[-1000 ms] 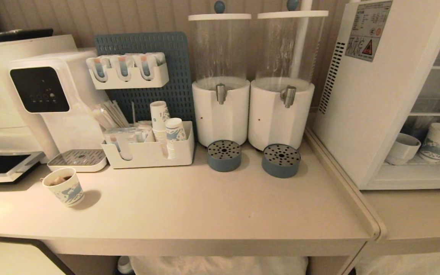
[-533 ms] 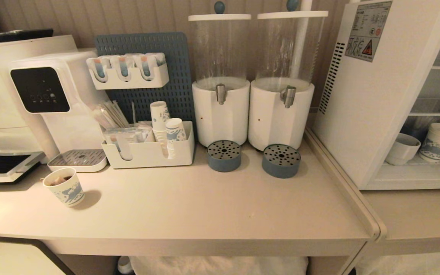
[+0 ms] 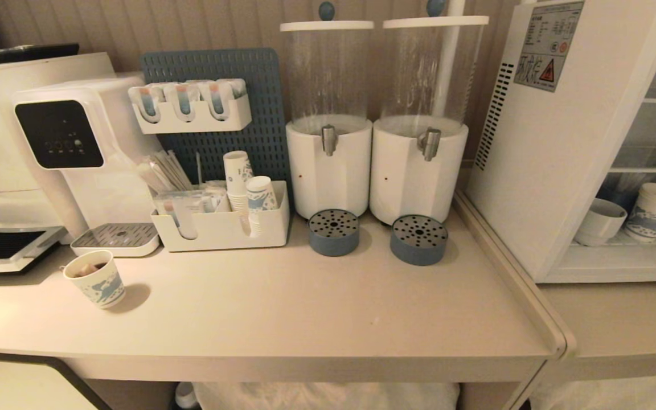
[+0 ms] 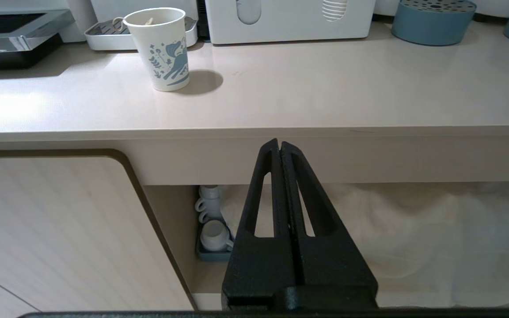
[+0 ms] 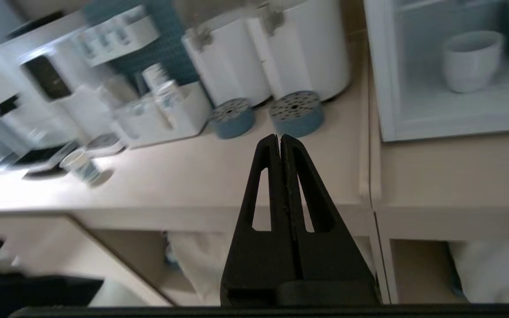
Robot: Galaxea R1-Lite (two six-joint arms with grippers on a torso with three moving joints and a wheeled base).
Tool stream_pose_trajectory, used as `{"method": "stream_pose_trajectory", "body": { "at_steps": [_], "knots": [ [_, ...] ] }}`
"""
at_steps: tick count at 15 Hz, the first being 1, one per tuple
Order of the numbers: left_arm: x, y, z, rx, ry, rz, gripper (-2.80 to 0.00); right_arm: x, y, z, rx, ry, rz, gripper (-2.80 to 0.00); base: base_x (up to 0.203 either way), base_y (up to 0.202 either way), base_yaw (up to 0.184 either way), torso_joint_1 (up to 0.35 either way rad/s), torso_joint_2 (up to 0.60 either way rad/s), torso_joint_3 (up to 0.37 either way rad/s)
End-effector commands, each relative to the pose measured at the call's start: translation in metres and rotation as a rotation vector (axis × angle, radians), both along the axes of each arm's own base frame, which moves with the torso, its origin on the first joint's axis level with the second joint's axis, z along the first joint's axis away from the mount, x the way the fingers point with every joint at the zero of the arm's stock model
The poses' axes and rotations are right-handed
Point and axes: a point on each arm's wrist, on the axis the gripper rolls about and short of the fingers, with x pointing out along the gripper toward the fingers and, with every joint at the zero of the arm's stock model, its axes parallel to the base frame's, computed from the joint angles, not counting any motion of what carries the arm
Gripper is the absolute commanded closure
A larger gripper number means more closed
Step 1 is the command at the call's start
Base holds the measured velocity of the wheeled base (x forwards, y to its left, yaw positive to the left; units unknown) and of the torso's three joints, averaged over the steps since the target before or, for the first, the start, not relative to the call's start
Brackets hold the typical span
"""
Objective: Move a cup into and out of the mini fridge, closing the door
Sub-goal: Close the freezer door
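From the head view, the mini fridge point(image 3: 561, 142) is standing at the right end of the counter point(image 3: 305, 307), just beside two drink dispensers point(image 3: 373, 165). The cup point(image 3: 601, 222) is sitting on the fridge's bottom shelf, next to a taller patterned paper cup point(image 3: 655, 212). Whether the door is lying shut over them or standing open cannot be told here. Another paper cup point(image 3: 95, 280) is standing alone near the counter's left end. Neither arm is showing in this view.

In the left wrist view, the left gripper point(image 4: 279, 145) is hanging in front of the counter's front edge, below the top, with its fingers pressed together and holding nothing. The lone paper cup point(image 4: 162, 48) is standing well apart from it on the counter.

In the right wrist view, the right gripper point(image 5: 279, 140) is pointing over the counter toward the right dispenser's drip tray, left of the fridge point(image 5: 449, 70), its fingers together and empty. The cup point(image 5: 471, 59) is sitting inside, well apart from the fingertips.
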Motion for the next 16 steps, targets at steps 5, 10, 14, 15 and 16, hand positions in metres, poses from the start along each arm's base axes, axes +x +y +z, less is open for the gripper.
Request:
{"method": "stream_pose_trajectory", "body": {
  "at_steps": [5,10,14,15,16],
  "knots": [
    [0.000,0.000,0.000,0.000,0.002,-0.001,0.00,-0.016,0.009,-0.049,-0.007,-0.049,-0.067,0.00,0.000,0.000,0.000,0.000,0.00,0.000],
    [0.000,0.000,0.000,0.000,0.000,-0.001,0.00,0.028,0.003,-0.105,-0.102,-0.184,-0.345,0.00,0.000,0.000,0.000,0.000,0.00,0.000],
    [0.000,0.000,0.000,0.000,0.001,-0.001,0.00,0.051,0.001,-0.148,-0.334,-0.199,-0.432,0.00,0.000,0.000,0.000,0.000,0.00,0.000],
    [0.000,0.000,0.000,-0.001,0.002,-0.001,0.00,0.052,0.001,-0.153,-0.363,-0.145,-0.420,0.00,0.000,0.000,0.000,0.000,0.00,0.000],
    [0.000,0.000,0.000,-0.001,0.002,-0.001,0.00,0.052,0.002,-0.155,-0.372,-0.139,-0.376,0.00,0.000,0.000,0.000,0.000,0.00,0.000]
  ]
}}
